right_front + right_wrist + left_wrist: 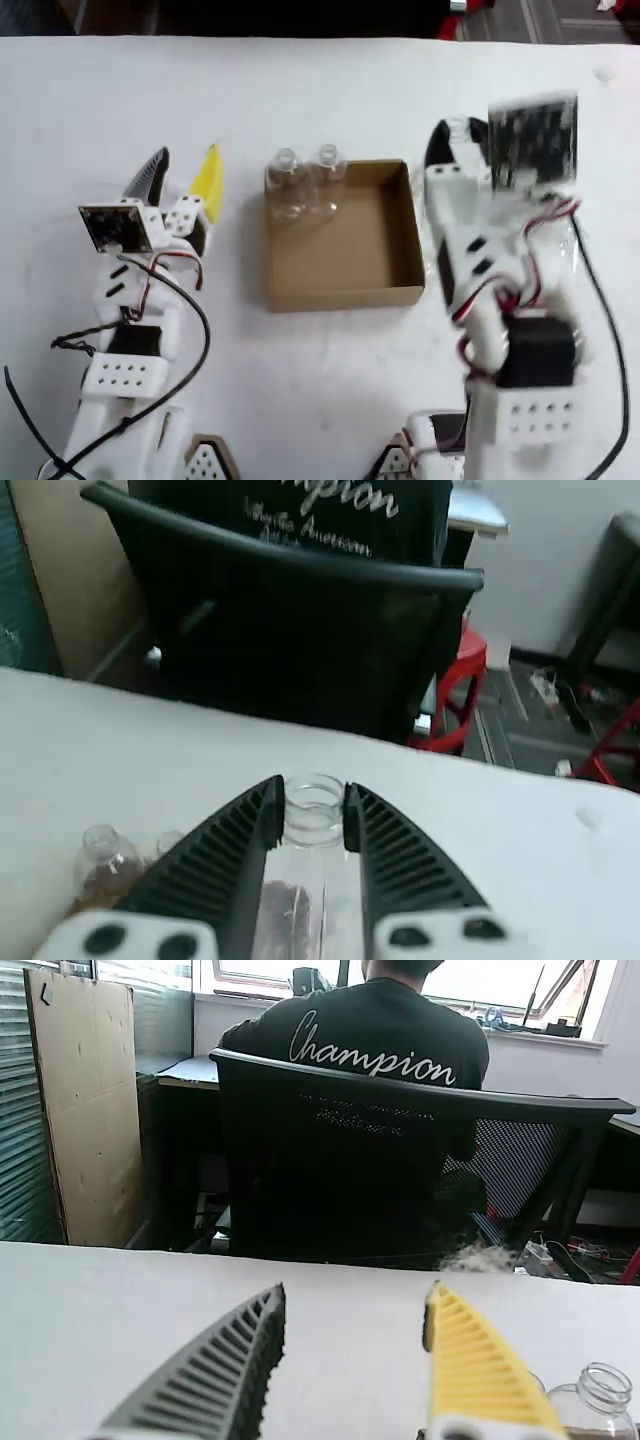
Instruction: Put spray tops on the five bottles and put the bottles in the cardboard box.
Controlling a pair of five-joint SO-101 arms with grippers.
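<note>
Pincer on the left arm point(186, 155) hangs wide open over the table point(300, 90), grey finger and yellow finger well apart, nothing between them. Just to its right, two bare bottles point(305, 185) stand upright side by side at the far left corner of the cardboard box point(345, 298), mouths up and uncapped. I can't tell whether they sit inside that corner or against its wall. Right of the box, the right pincer point(312, 788) is closed down to a narrow gap on the neck of a third clear bottle point(312, 820), with both black fingers pressed just under the threaded mouth. As I read it, the step in hand is moving this third bottle toward the box. The task looks to be at an early stage, since every mouth I can see is open. The next move is to bring the bottle over to the box and set it in. The third bottle's long axis runs upright, across the right pincer's own line, body down and mouth up. Whether its body rests on the table I can't tell.
</note>
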